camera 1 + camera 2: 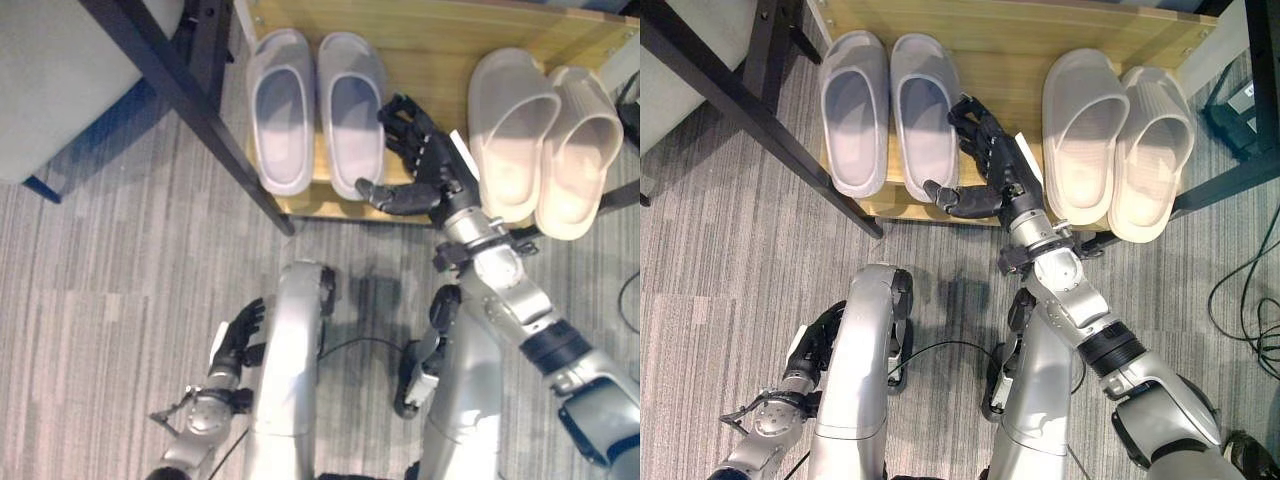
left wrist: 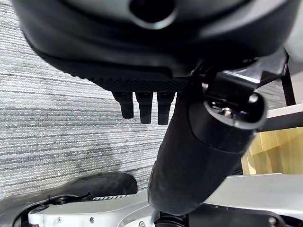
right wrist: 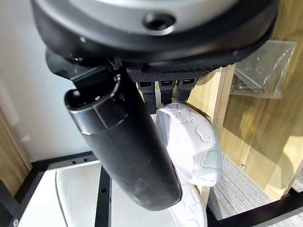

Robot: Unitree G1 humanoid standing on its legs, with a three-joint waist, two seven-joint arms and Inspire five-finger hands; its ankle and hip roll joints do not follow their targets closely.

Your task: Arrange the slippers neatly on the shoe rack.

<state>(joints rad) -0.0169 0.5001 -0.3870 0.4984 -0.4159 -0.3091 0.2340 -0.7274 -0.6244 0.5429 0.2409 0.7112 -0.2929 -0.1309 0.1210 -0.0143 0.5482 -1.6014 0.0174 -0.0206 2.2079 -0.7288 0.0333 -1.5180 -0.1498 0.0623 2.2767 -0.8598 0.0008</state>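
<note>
though paired, slippers [image 1: 316, 110] toes rackward

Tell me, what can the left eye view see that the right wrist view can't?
The left eye view takes in all the slippers: a lilac pair and a cream pair side by side, plus the left hand low over the grey carpet. The right wrist view adds a clear plastic bag on a wooden side panel. Both show the right hand with open fingers, the wooden shoe rack and at least one pale slipper.
</note>
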